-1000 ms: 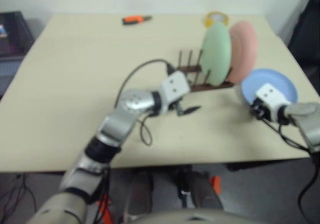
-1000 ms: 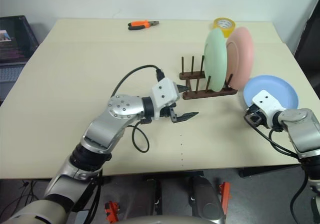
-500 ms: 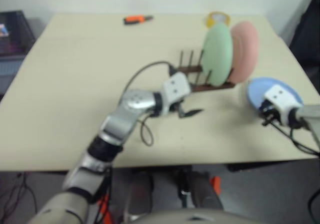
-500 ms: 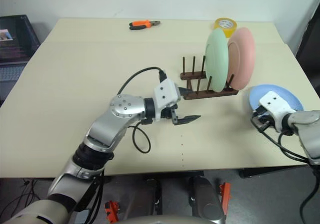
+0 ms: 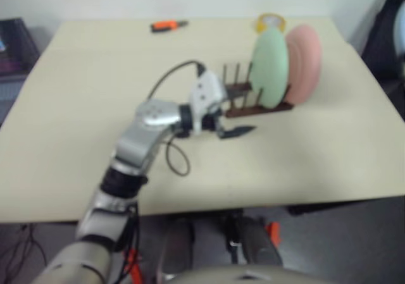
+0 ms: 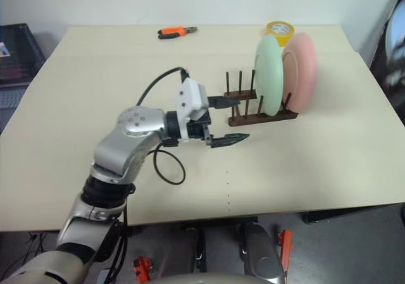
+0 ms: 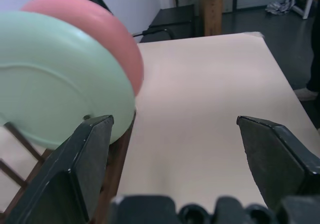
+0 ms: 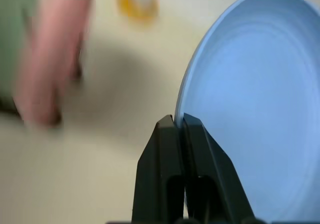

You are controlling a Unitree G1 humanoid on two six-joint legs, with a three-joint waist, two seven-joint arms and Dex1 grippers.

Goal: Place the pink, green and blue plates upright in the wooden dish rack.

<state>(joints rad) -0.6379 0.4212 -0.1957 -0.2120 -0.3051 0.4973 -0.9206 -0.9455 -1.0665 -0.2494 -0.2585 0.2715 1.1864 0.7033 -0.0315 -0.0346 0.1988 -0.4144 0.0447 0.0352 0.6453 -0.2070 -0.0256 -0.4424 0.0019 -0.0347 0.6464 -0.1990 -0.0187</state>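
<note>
While the wooden dish rack (image 6: 261, 109) holds the green plate (image 6: 266, 74) and pink plate (image 6: 300, 72) upright, my right gripper (image 8: 180, 126) pinches the matte blue plate (image 8: 255, 99) by its rim, my left gripper (image 6: 223, 121) spread wide just beside the rack.

I am counting three plates: green plate (image 6: 268, 75) and pink plate (image 6: 300, 72) beyond my left hand (image 6: 223, 121), blue plate (image 8: 255, 104) pinched in my right hand (image 8: 180, 126). One rack (image 6: 243, 107), one tape roll (image 6: 279, 28), one pliers (image 6: 174, 32).

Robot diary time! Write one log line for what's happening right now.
rack: green plate, pink plate upright | right gripper: shut on blue plate rim | left gripper: open, empty, beside rack
</note>
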